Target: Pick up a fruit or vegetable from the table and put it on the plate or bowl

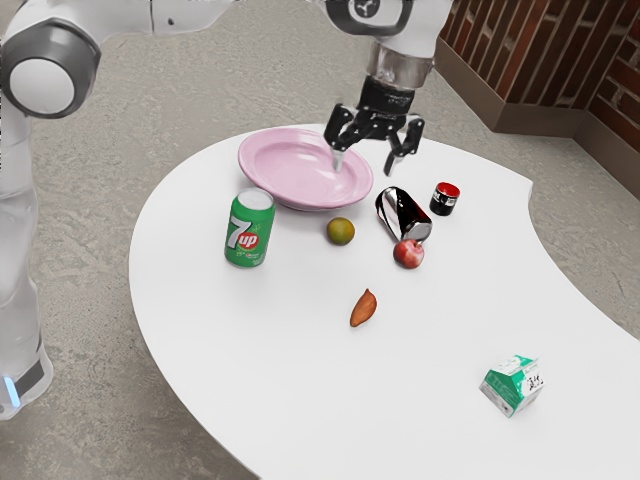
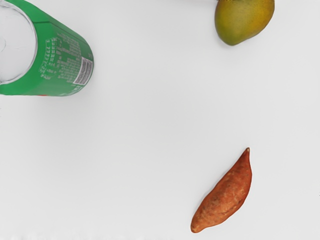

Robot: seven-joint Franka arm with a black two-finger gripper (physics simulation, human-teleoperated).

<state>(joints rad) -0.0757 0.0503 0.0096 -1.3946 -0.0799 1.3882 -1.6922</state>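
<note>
A pink plate (image 1: 290, 160) rests at the back of the white table. My gripper (image 1: 371, 152) hangs open above the plate's right rim, holding nothing. On the table in front of the plate lie a green-yellow mango (image 1: 340, 231) (image 2: 244, 20), a red apple (image 1: 408, 253) and an orange-brown sweet potato (image 1: 363, 307) (image 2: 224, 195). The sweet potato lies nearest the table's middle, apart from the other fruit.
A green 7up can (image 1: 249, 228) (image 2: 42, 55) stands left of the mango. A shiny black can (image 1: 402, 214) lies on its side by the apple, a small red-lidded jar (image 1: 445, 198) behind it. A green-white carton (image 1: 511, 385) sits near the front right edge.
</note>
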